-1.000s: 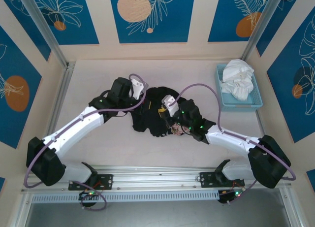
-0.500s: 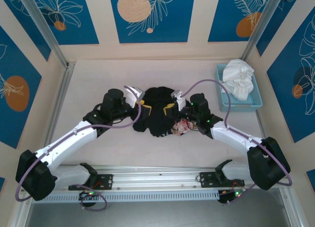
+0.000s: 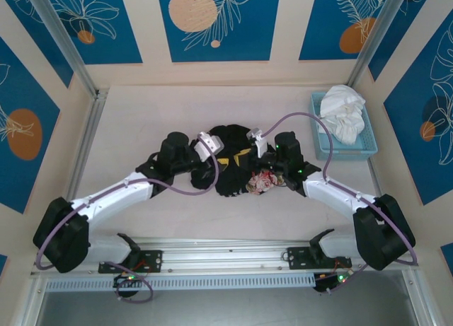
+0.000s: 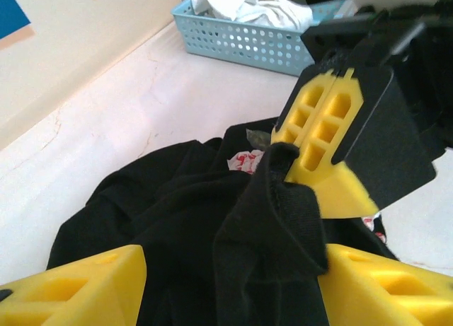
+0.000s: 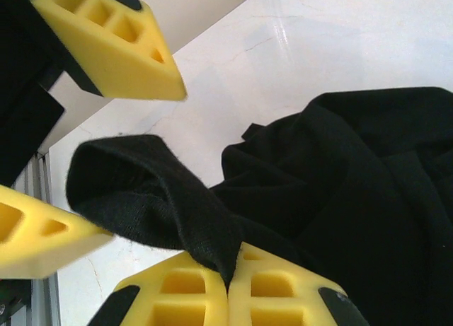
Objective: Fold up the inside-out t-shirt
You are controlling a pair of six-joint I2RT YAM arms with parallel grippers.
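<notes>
Shirt: large black short-sleeved cloth t-shirt [image 3: 228, 172] lies crumpled left of the light-blue perforated plastic basket [image 3: 345, 153], apart from it.
Print: pink-and-cream floral patch [image 3: 263, 180] shows on the heap's basket side.
Right gripper [image 5: 228, 269]: I have it clenched on a raised fold of the t-shirt.
Left gripper [image 4: 230, 280]: my fingers are spread wide, with black cloth between them.
Basket contents: crumpled white garment [image 3: 343, 112].
</notes>
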